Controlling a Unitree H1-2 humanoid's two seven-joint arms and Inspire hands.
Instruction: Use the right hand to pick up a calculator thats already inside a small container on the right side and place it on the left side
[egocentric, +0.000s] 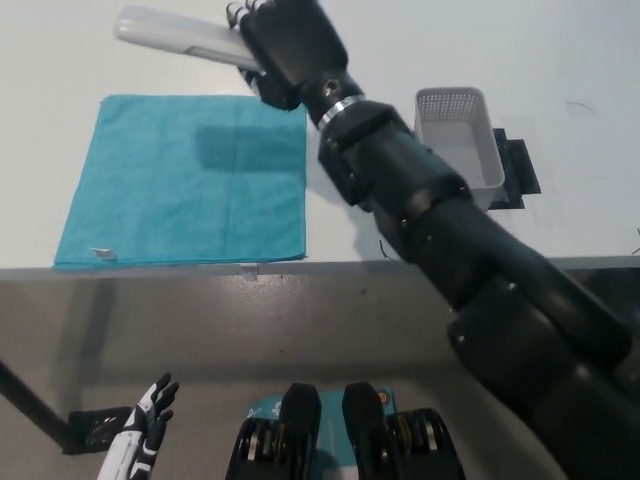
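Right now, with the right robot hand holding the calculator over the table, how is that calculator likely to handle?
The calculator looks like a rigid slab: it juts straight out of the right robot hand without sagging. It is probably light, since a grip at one end carries it. Its smooth pale casing may be slippery, so it could pivot in that end grip above the teal cloth.
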